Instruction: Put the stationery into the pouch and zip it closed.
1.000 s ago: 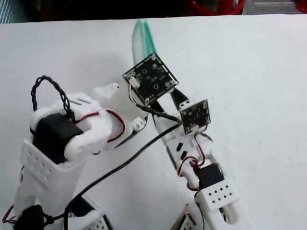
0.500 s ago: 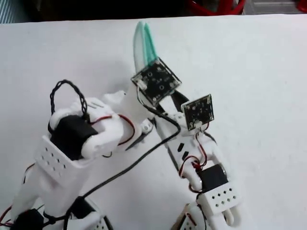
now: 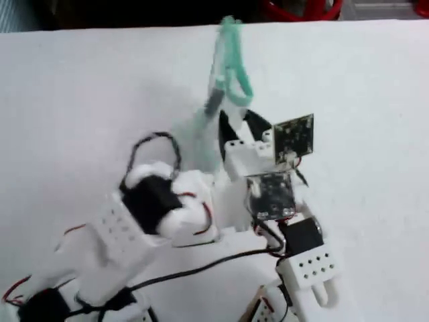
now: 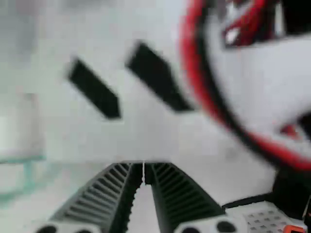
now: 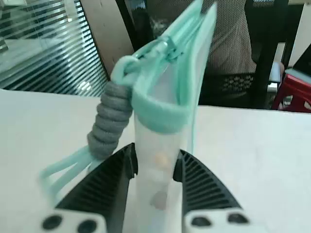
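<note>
Right pincer pinches the mint-trimmed clear pouch, standing it on end; in the high view it sits upper centre over the white tabletop. Left pincer is pressed together.

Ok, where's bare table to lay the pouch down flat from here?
Two open patches of table: the wide stretch left of the raised pouch up to the far edge, and the stretch right of the right gripper. Crowded in the near middle, where both arms and their cables bunch together.
</note>
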Robot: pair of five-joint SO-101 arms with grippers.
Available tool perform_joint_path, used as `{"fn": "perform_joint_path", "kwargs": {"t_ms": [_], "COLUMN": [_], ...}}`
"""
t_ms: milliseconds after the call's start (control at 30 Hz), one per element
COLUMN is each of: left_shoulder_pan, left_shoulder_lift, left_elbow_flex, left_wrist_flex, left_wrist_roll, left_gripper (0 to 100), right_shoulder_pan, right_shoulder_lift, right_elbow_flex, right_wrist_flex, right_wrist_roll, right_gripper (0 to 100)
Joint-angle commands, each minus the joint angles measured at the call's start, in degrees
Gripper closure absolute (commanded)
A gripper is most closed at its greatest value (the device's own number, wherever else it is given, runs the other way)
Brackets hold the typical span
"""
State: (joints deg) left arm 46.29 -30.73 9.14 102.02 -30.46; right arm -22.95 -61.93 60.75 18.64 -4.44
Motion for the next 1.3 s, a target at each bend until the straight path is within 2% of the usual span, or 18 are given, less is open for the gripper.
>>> {"fn": "perform_joint_path", "kwargs": {"t_ms": [0,167,333,400,467,567,633,867,967,1067,1267], "left_shoulder_pan": [0.66,0.22,-8.48,-13.85,-19.12,-24.92,-26.86,-22.99,-23.34,-22.9,-24.57], "left_shoulder_lift": [-2.77,-12.44,-19.74,-20.26,-20.26,-17.71,-12.88,7.43,13.93,18.33,22.73], "left_elbow_flex": [0.09,-0.26,-6.15,-10.64,-13.63,-13.01,-12.66,-20.84,-24.7,-25.49,-25.49], "left_wrist_flex": [0.53,0.53,-0.79,-3.96,-9.23,-18.37,-20.75,-17.58,-18.02,-17.58,-21.89], "left_wrist_roll": [-4.13,-7.47,-6.77,-1.93,5.98,18.46,23.3,19.08,14.86,10.81,10.11], "left_gripper": [98,98,98,98,96,83,77,78,78,78,78], "right_shoulder_pan": [0.84,0.84,0.84,0.57,0.31,0.22,0.22,0.22,0.22,-0.04,-1.54], "right_shoulder_lift": [0.04,2.68,2.68,1.54,0.04,-3.38,-6.37,-14.99,-15.6,-15.6,-15.78], "right_elbow_flex": [-4.57,-4.48,-4.22,-4.13,-3.43,-0.79,1.32,8.62,9.85,10.2,10.73], "right_wrist_flex": [-2.95,-4.09,-2.68,-1.63,-0.66,-0.57,-0.4,-0.4,-0.4,-0.4,-0.31], "right_wrist_roll": [-0.53,-0.53,-0.53,-0.53,-0.53,-0.44,-0.18,1.58,1.93,1.93,1.93], "right_gripper": [98.1,98.1,98.1,98.1,98.1,98.1,98.1,98.1,98.1,98.1,98.1]}}
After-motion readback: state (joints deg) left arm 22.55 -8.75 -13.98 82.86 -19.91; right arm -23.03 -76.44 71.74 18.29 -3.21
